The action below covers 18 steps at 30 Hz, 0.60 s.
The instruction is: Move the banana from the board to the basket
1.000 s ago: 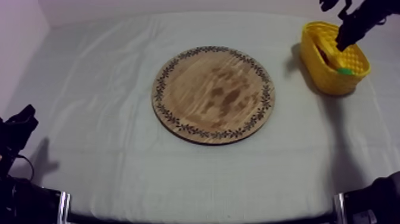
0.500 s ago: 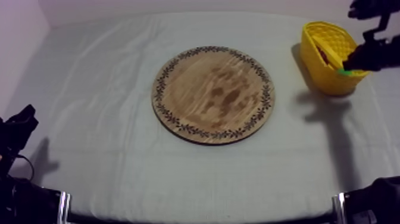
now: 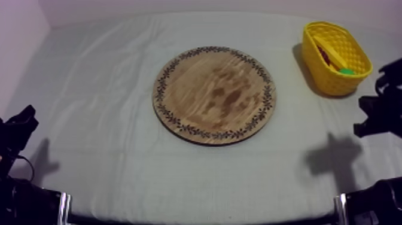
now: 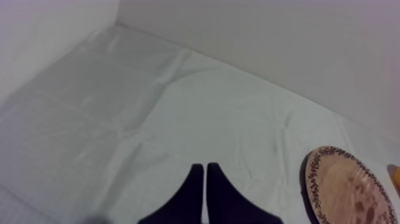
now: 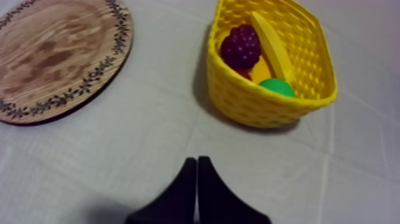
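The banana [image 5: 271, 43] lies inside the yellow basket [image 5: 250, 101], beside a bunch of grapes [image 5: 240, 46] and a green pear [image 5: 277, 87]. The round wooden board [image 3: 214, 94] in the middle of the table is bare. My right gripper [image 5: 197, 159] is shut on nothing, its fingers together as a narrow wedge, hovering over the cloth in front of the basket. From above, that gripper [image 3: 366, 127] is at the right edge, nearer than the basket [image 3: 328, 78]. My left gripper [image 4: 205, 167] is shut on nothing, resting low at the left [image 3: 24, 119].
The right arm's shadow [image 3: 332, 157] falls on the cloth at the front right. A wall runs along the far and left sides of the table. The board [image 4: 345, 190] lies off to the side of my left gripper.
My right gripper has drawn back from over the basket toward the near right side of the table, with nothing in it. The left arm has not moved.
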Tool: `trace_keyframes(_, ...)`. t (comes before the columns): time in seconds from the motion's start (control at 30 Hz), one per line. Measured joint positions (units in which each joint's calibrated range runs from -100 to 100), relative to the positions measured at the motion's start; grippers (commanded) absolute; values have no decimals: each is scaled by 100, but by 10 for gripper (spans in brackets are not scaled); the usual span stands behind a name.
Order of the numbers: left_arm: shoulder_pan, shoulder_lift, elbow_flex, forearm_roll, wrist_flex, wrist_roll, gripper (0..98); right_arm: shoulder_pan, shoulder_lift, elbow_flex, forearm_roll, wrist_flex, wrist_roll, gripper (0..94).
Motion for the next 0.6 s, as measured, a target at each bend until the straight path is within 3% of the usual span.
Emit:
trace_keyframes(0.33, 0, 0, 0, 0, 0, 0, 1, -157, -2234, 690, 77, 753, -131, 7)
trace_keyframes(0.47, 0, 0, 0, 0, 0, 0, 1, -153, -2642, 942, 305, 517, -287, 10)
trace_keyframes(0.6, 0, 0, 0, 0, 0, 0, 1, -153, -2697, 1094, 487, 204, -771, 7)
